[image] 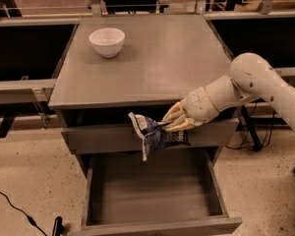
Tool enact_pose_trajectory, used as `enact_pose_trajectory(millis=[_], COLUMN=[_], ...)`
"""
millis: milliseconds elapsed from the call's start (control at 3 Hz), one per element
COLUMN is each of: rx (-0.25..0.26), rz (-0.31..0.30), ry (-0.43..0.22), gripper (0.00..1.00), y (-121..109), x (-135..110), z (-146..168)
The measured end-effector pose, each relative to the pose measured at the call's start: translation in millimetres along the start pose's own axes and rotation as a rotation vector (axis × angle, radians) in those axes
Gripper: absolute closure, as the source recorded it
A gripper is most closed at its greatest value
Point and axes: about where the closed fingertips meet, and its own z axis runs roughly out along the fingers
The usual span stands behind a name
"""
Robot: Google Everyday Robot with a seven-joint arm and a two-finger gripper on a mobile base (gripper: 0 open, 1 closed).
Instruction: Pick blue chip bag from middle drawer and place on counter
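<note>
My gripper (170,122) is shut on the blue chip bag (151,134) and holds it in the air in front of the cabinet, at the height of the top drawer front, just below the counter's front edge. The bag hangs crumpled from the fingers (173,113). The middle drawer (152,191) is pulled open below and its plank floor is bare. The counter (162,58) is the grey top of the cabinet, above and behind the bag.
A white bowl (107,42) stands on the counter at the back left. My white arm (265,87) reaches in from the right. Dark shelving flanks the cabinet on both sides. A black cable (14,210) lies on the floor at the lower left.
</note>
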Motion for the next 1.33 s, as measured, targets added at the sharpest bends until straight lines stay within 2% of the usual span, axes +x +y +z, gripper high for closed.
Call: enact_pose_trajectory(millis=[333, 667, 1000, 1333], rx=[0.016, 0.021, 0.023, 0.038], rz=[0.021, 0.008, -0.001, -0.031], ry=[0.017, 0.076, 0.091, 0.122], gripper=[1.00, 1.00, 1.00, 1.00], y=[11, 22, 20, -7], x=[2, -16, -27, -34], z=[0, -13, -36, -72])
